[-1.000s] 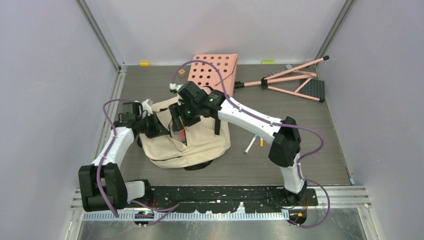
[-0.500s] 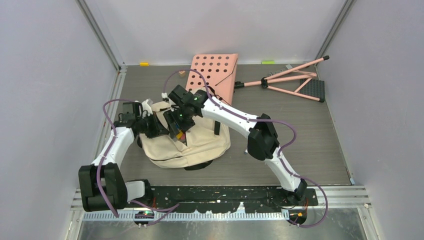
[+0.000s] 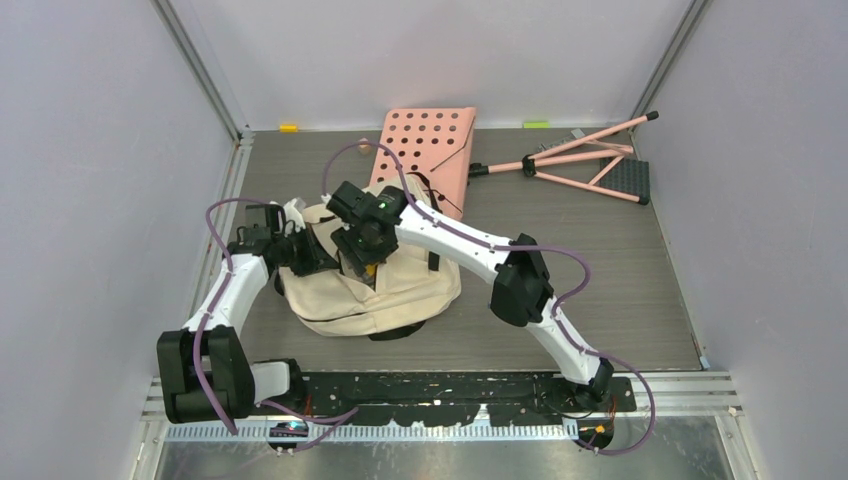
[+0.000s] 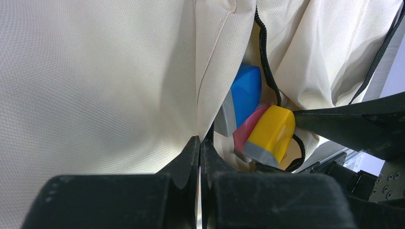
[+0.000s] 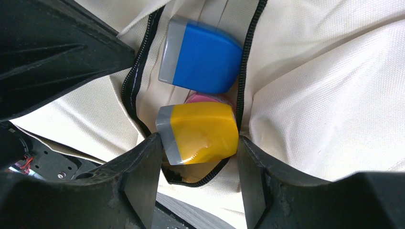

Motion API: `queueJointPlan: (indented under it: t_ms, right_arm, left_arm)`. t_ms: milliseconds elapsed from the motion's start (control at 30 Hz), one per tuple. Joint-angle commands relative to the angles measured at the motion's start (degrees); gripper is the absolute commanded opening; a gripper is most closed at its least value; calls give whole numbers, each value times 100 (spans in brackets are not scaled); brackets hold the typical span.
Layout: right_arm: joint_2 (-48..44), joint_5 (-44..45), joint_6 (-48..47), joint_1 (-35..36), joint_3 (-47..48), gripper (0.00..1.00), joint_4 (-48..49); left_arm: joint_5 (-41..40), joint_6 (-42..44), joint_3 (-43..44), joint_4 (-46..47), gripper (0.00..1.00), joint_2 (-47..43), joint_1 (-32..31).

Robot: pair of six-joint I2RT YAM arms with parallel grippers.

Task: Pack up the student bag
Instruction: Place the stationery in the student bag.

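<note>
The student bag (image 3: 405, 288), cream with black zipper trim, lies on the table between the arms. My left gripper (image 3: 316, 254) is shut on the fabric edge of the student bag (image 4: 95, 71) at its opening, the left gripper (image 4: 200, 143) pinching right beside the zipper. My right gripper (image 3: 361, 262) hangs over the same opening. In the right wrist view the right gripper (image 5: 198, 143) is shut on a yellow block with a grey end (image 5: 200, 131). A blue block (image 5: 203, 57) and a pink one (image 5: 206, 98) lie inside the bag (image 5: 325, 86) beneath it.
A pink perforated board (image 3: 430, 145) lies just behind the bag. To its right a pink folding stand (image 3: 580, 160) with a black plate (image 3: 627, 180) lies on the table. Grey walls close in the left, back and right sides.
My right elbow has swung left, in toward the bag, and the right gripper has carried the yellow block down to the bag's opening. The left arm has stayed put.
</note>
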Motion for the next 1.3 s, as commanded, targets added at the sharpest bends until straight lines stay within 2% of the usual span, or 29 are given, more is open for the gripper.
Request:
queueJointPlan:
  t_ms: [0, 300, 500, 600, 700, 900, 1133, 1233, 1267]
  right_arm:
    - [-206, -187, -145, -21, 26, 37, 272]
    - [366, -2057, -468, 5, 481, 39, 784]
    - [864, -3153, -350, -3, 852, 39, 936]
    - [953, -2596, -386, -14, 855, 38, 765]
    - [917, -1151, -377, -48, 746, 38, 522]
    - [1030, 374, -291, -164, 716, 36, 34]
    - [812, 1591, -146, -214, 356, 35, 16]
    - [736, 1979, -131, -221, 348, 40, 40]
    - [698, 1982, -143, -222, 339, 45, 87]
  left_arm:
    - [16, 57, 35, 8, 0, -87, 24]
    - [-92, 50, 44, -21, 0, -234, 25]
    - [-46, -13, 72, -100, 0, -477, 21]
    - [-108, 7, 114, -158, 0, -517, 23]
    - [-143, 4, 98, -184, 0, -518, 24]
    - [-160, -40, 120, -247, 0, -573, 25]
    - [-193, -41, 115, -285, 0, -617, 20]
    - [-187, -41, 106, -276, 0, -625, 23]
    - [-187, -41, 106, -276, 0, -623, 25]
